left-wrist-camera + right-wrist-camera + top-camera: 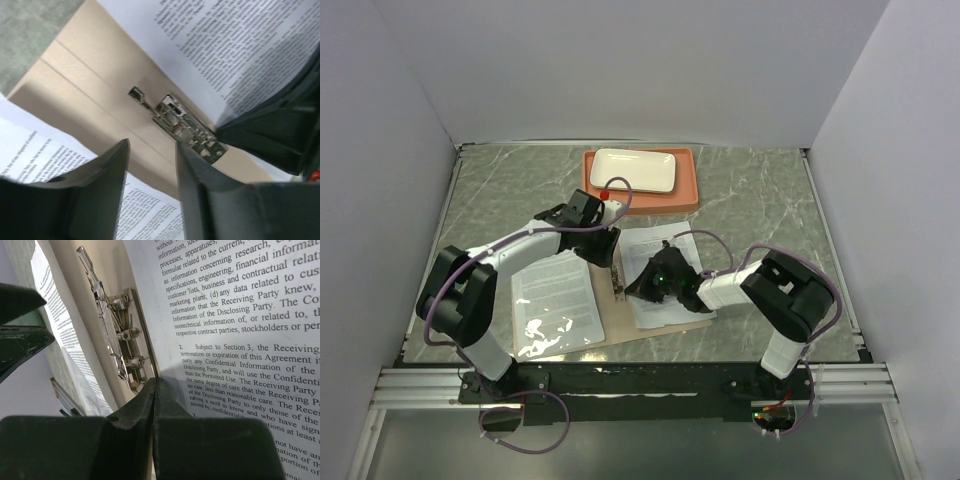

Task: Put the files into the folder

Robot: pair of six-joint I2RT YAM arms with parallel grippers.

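The tan folder (612, 325) lies open on the marble table. One printed sheet of the files (555, 295) lies on its left half under glossy plastic. The other sheet (665, 312) lies on the right half, its edge beside the metal clip (185, 125) at the spine. My left gripper (152, 150) hovers open over the spine just left of the clip, with nothing between its fingers. My right gripper (156, 382) is shut, its tips touching the left edge of the right sheet (240, 340) next to the clip (117, 335).
An orange tray (688, 190) holding a white rectangular plate (635, 170) stands at the back of the table, just beyond the left arm. White walls close in the table on three sides.
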